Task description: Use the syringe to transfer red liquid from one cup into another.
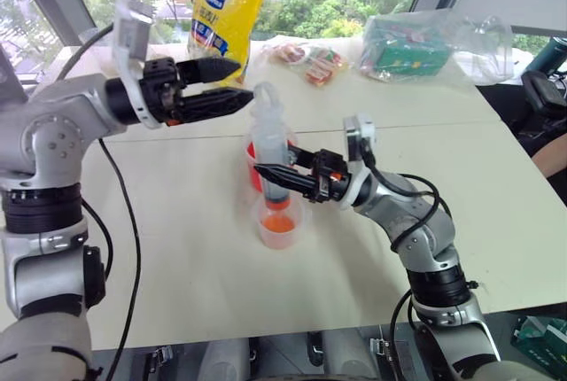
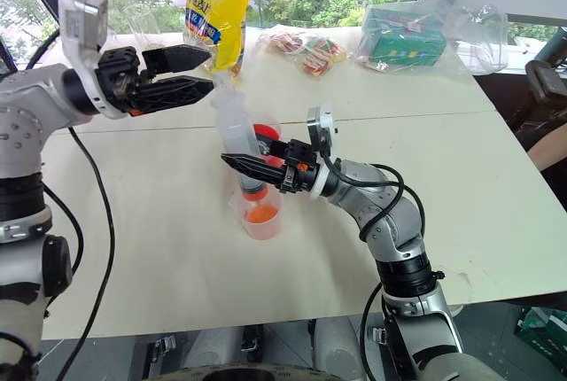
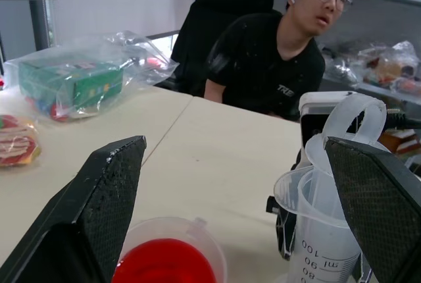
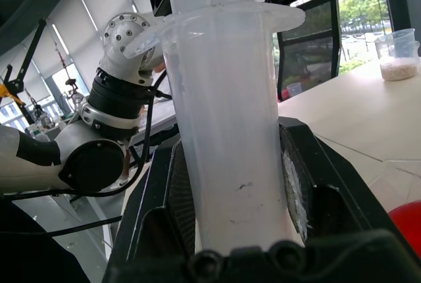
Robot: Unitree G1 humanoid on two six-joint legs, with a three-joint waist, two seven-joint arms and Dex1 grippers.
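We find the right gripper (image 1: pixel 266 171) clamped on the syringe (image 1: pixel 268 146) over the smaller cup (image 1: pixel 279 221); left gripper (image 1: pixel 232 84) spread wide.

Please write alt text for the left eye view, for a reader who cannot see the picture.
The right gripper holds the syringe upright, its tip in the smaller cup of orange-red liquid on a pale table. The left gripper is open beside the plunger top; a larger red cup stands just behind.

We see a yellow printed plastic bag (image 1: pixel 228 9) standing at the pale table's (image 1: pixel 443 159) far edge, near a green box in clear wrapping (image 1: pixel 403 49).
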